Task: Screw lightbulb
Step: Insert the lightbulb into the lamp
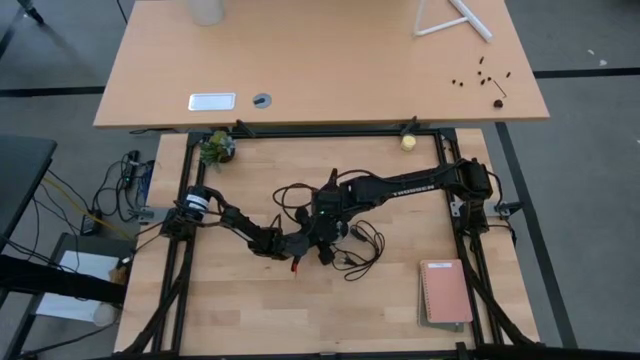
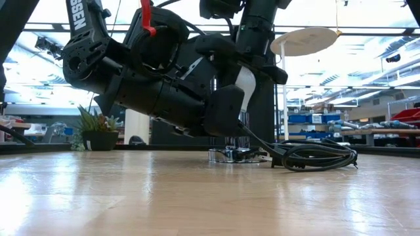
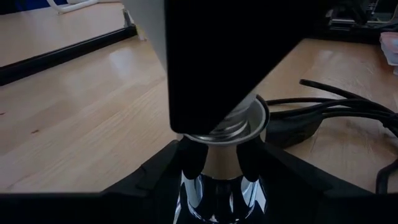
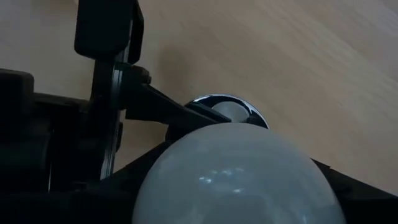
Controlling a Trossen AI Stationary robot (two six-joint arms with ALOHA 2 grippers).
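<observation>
Two dark arms (image 2: 164, 72) crowd down over the wooden table (image 2: 197, 196), above a small silvery socket (image 2: 230, 155) beside a coiled black cord (image 2: 315, 156), a potted plant (image 2: 98, 131) standing far behind.

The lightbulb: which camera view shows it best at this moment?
The right wrist view: the lightbulb fills the foreground as a white dome above the silver socket. The left wrist view shows only its screw base at the socket's rim and parts of its white glass. In the high view the arms hide it; in the low view part of it shows between the grippers.
</observation>
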